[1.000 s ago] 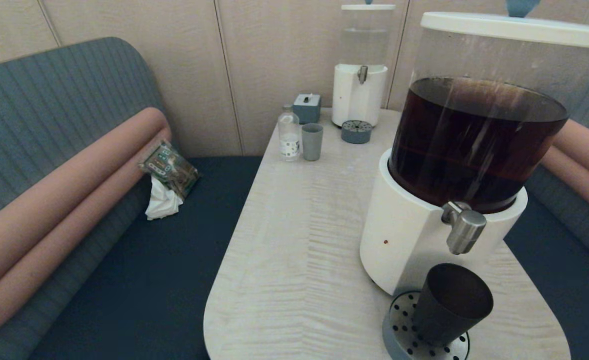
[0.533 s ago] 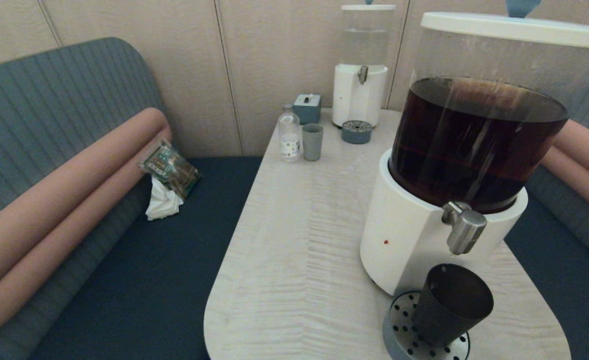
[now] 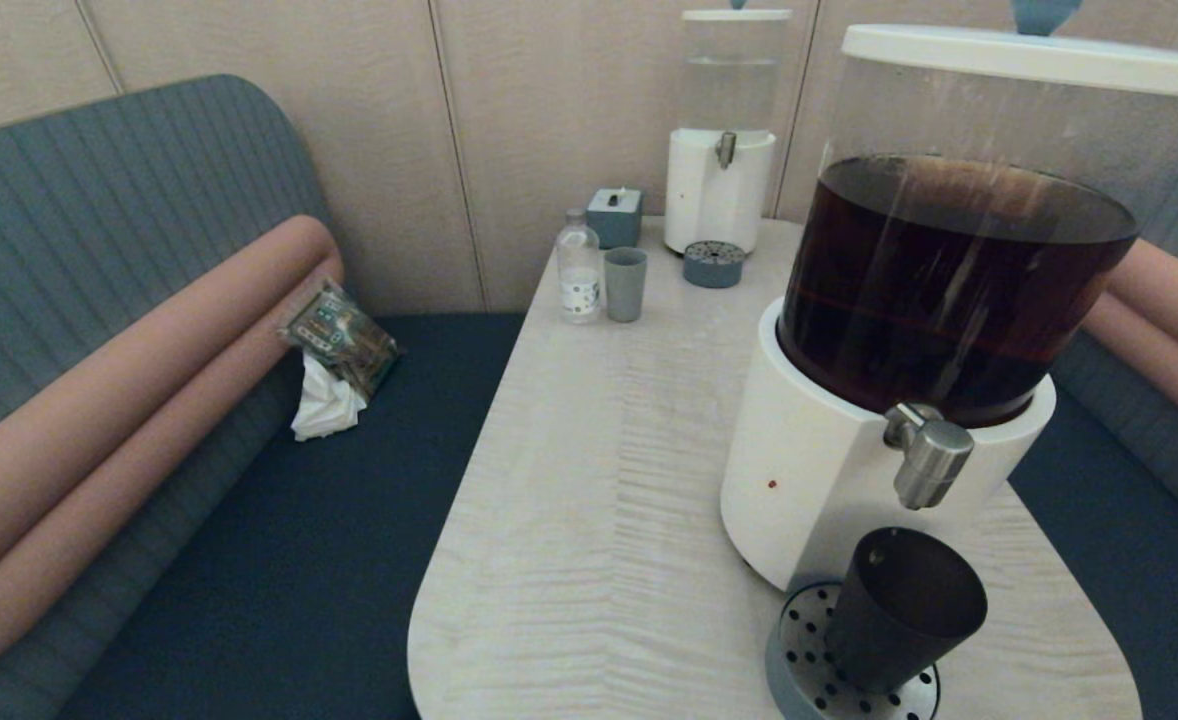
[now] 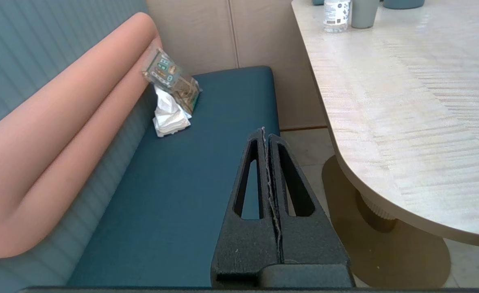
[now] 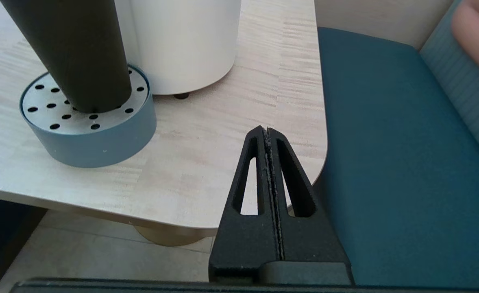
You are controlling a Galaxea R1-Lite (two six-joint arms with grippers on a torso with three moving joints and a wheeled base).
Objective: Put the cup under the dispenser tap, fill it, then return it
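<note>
The black cup (image 3: 899, 610) stands on the round perforated drip tray (image 3: 799, 670) right below the steel dispenser tap (image 3: 931, 460) of the big white-based dispenser (image 3: 819, 490) with dark brown liquid. In the right wrist view the cup (image 5: 72, 53) rises from the tray (image 5: 97, 138). My right gripper (image 5: 266, 130) is shut and empty, low near the table's front right corner, well apart from the cup. Over the bench left of the table, my left gripper (image 4: 264, 131) is shut and empty. Neither gripper shows in the head view.
At the table's far end stand a smaller dispenser with clear liquid (image 3: 721, 150), its drip tray (image 3: 714, 264), a grey-blue cup (image 3: 625, 284), a small bottle (image 3: 578, 268) and a tissue box (image 3: 614, 216). A snack packet and crumpled tissue (image 3: 334, 365) lie on the left bench.
A thin thread of liquid hung below the tap half a second ago and is gone now. The cup has not moved.
</note>
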